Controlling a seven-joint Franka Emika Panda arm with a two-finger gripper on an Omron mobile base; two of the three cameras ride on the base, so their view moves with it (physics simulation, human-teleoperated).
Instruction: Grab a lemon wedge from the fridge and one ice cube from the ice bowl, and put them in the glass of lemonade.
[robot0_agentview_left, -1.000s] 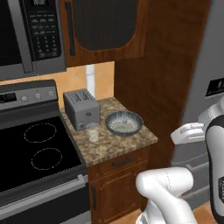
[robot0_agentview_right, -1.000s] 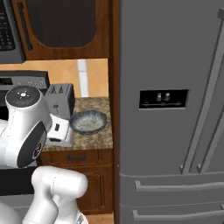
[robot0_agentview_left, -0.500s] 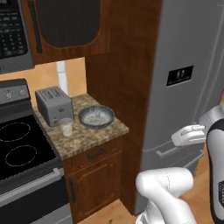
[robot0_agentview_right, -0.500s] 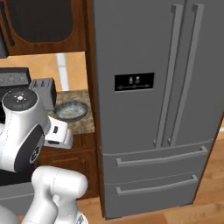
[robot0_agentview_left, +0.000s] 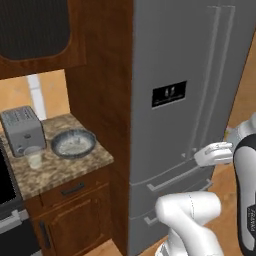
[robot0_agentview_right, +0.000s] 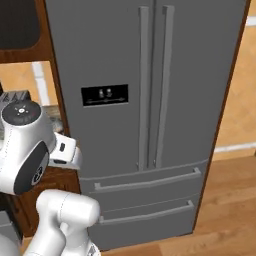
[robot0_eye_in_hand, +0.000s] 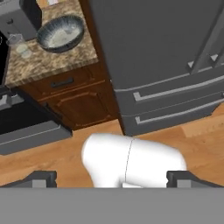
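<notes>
Base swings right, bringing the closed fridge (robot0_agentview_right: 150, 90) square into frame; the ice bowl (robot0_agentview_left: 73, 143) and glass of lemonade (robot0_agentview_left: 34, 157) slide toward the picture's left. Gripper (robot0_eye_in_hand: 111, 179) jaws stand apart, empty; the lemon wedge is presumably inside.

A silver toaster (robot0_agentview_left: 22, 131) stands on the speckled granite counter (robot0_agentview_left: 60, 170) above a brown wooden cabinet (robot0_agentview_left: 70, 215).

text: none legible | fridge (robot0_agentview_right: 150, 75) dispenser panel (robot0_agentview_right: 104, 94): icons too small to read
</notes>
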